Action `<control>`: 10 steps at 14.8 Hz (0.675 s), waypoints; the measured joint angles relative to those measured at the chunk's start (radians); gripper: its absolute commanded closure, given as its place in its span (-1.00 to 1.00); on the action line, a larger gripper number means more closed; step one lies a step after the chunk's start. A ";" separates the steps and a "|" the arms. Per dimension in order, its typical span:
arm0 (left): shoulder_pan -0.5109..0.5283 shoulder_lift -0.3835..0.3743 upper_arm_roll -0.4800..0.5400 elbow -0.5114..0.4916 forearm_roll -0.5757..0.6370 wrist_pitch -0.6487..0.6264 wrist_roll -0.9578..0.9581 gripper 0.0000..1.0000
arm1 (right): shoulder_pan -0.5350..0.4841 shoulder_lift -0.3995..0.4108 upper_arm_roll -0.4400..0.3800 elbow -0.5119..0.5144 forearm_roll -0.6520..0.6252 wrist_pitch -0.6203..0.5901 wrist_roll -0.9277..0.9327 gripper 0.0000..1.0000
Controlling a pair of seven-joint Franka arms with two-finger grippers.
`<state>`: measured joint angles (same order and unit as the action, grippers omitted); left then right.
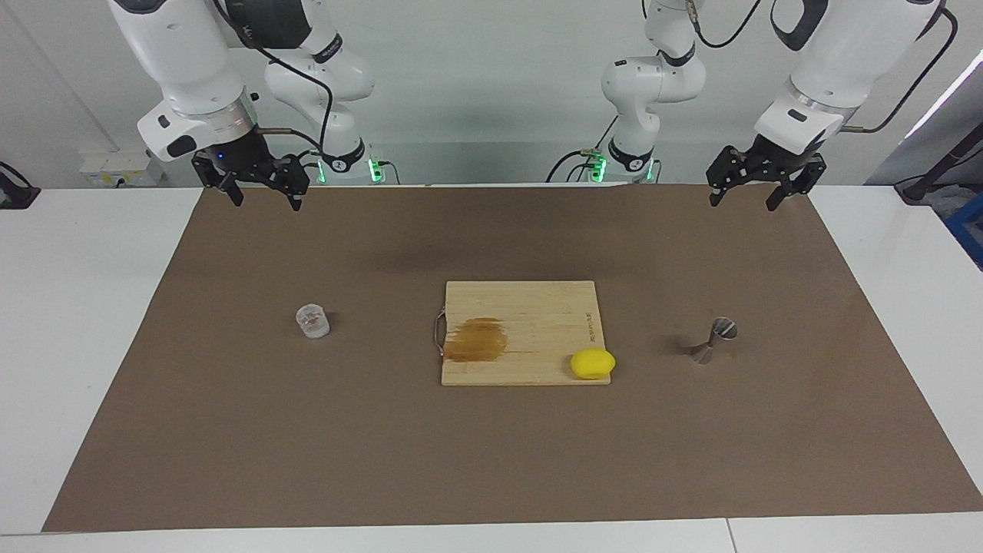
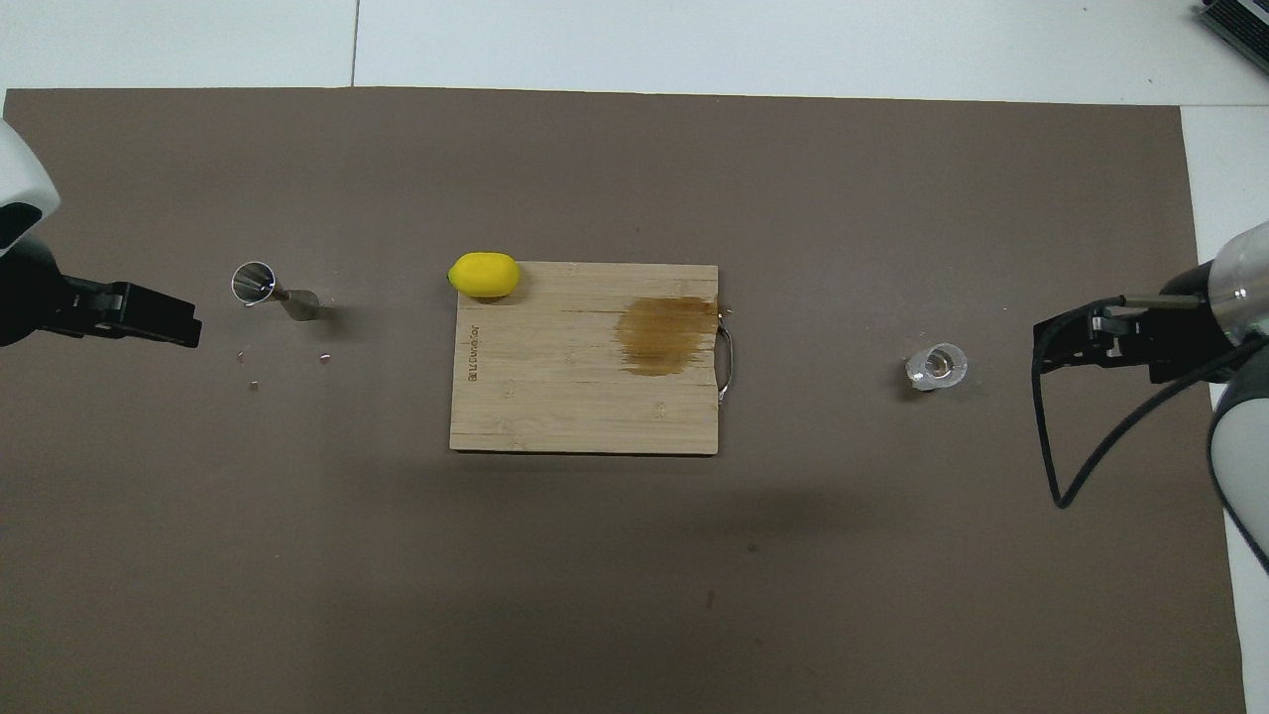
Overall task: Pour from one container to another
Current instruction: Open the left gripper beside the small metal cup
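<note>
Bench [image 1: 69, 322]: smooth white, faintly glossy, overlaid by a matt brown paper-like sheet [image 1: 491, 461]. Cutting board [image 1: 530, 307]: pale wood, visible grain, matt, with a darker brown stain [image 1: 476, 340] and a thin metal handle [image 1: 438, 338] on one edge; lemon [image 1: 592, 363] on its corner has a smooth, dull yellow skin. Glass tumbler [image 1: 312, 321] below the right hand [image 1: 263, 193]: clear, thick-walled; jigger [image 1: 713, 340] below the left hand [image 1: 743, 197]: shiny polished steel; both hands matt black, arm shells glossy white plastic.
</note>
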<state>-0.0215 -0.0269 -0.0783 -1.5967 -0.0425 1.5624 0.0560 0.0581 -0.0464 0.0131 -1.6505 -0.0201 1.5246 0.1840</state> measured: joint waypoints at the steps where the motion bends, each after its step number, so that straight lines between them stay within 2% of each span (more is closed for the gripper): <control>1: 0.000 0.000 0.000 -0.005 0.000 0.013 0.000 -1.00 | 0.000 0.000 0.000 0.000 0.000 0.000 0.000 -1.00; 6: 0.006 0.014 0.020 -0.013 -0.054 -0.020 -0.015 -1.00 | 0.000 0.000 0.000 0.000 0.000 0.000 0.000 -1.00; 10: 0.035 0.076 0.031 0.029 -0.078 -0.084 -0.136 -1.00 | 0.000 0.000 0.000 0.000 0.000 0.000 0.000 -1.00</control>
<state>0.0133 0.0489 -0.0470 -1.5676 -0.1202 1.4787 -0.0803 0.0581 -0.0464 0.0131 -1.6505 -0.0201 1.5246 0.1840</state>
